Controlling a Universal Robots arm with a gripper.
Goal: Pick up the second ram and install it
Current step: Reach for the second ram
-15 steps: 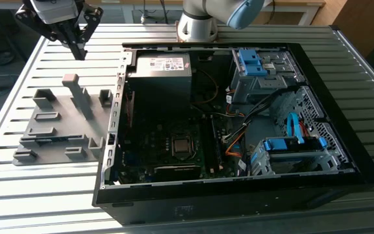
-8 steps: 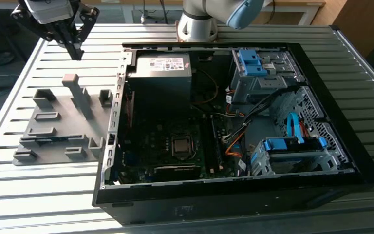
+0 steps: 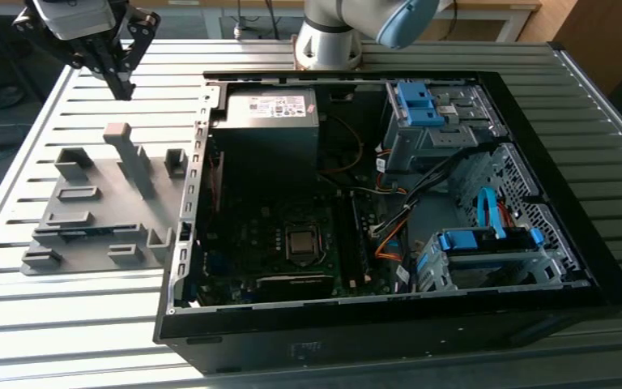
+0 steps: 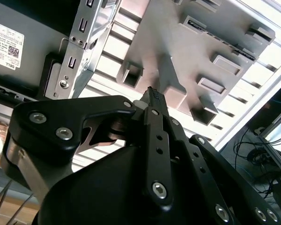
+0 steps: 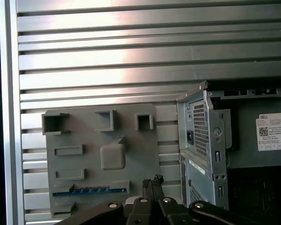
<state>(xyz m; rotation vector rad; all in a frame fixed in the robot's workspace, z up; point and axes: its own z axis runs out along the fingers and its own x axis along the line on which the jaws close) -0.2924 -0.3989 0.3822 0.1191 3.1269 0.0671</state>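
Note:
The second ram [image 5: 91, 190], a slim blue stick, stands on edge in a long slot of the grey slotted holder [image 5: 84, 136] in the first wrist view. My gripper [image 3: 124, 91] hangs high over the slatted table at the exterior view's upper left, past the holder's [image 3: 106, 215] far end and well apart from it. Its black fingers meet at the tips in both wrist views, shut with nothing between them: gripper [image 5: 152, 180], gripper [image 4: 152, 92]. The holder [image 4: 201, 51] lies below the fingertips in the second wrist view.
An open computer case [image 3: 398, 203] lies on its side to the exterior view's right of the holder, with a power supply [image 3: 268, 109], motherboard [image 3: 289, 243], cables and light-blue drive clips [image 3: 419, 101]. The arm's base [image 3: 327, 40] stands behind it.

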